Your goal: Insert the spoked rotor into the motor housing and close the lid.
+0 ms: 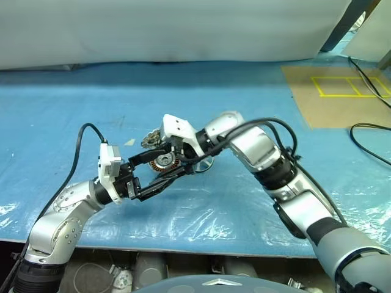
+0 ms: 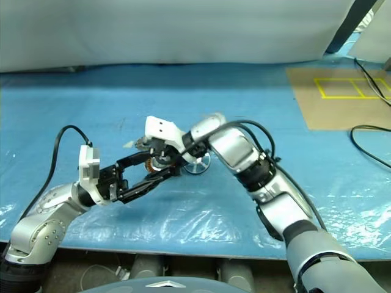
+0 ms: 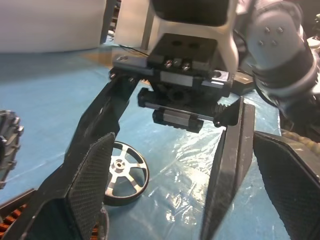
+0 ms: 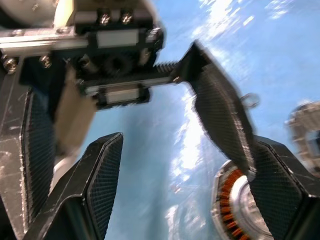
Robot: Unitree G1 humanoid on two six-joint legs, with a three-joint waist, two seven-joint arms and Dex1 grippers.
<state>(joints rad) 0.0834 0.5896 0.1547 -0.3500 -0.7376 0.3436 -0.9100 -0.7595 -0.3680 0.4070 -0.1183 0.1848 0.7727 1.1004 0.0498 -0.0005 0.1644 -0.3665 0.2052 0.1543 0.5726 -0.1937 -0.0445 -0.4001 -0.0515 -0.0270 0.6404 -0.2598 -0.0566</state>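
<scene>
Right end effector (image 2: 160,160): jaws wide, empty, hovering over the parts, pointing left and down.
Left end effector (image 2: 160,175): wide, empty, facing it from the near left.
Motor housing (image 1: 164,162): directly beneath both, on the bench (image 1: 256,122).
Spoked rotor (image 2: 198,165): just right of housing, lying flat, nearer the right arm.
Lid (image 1: 151,139): just behind the housing.

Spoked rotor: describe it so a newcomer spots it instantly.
On the blue plastic sheet, find where both grippers meet at mid-table. The spoked rotor lies flat there, beside the motor housing. It is shiny silver with open spokes, without the housing's copper windings.
</scene>
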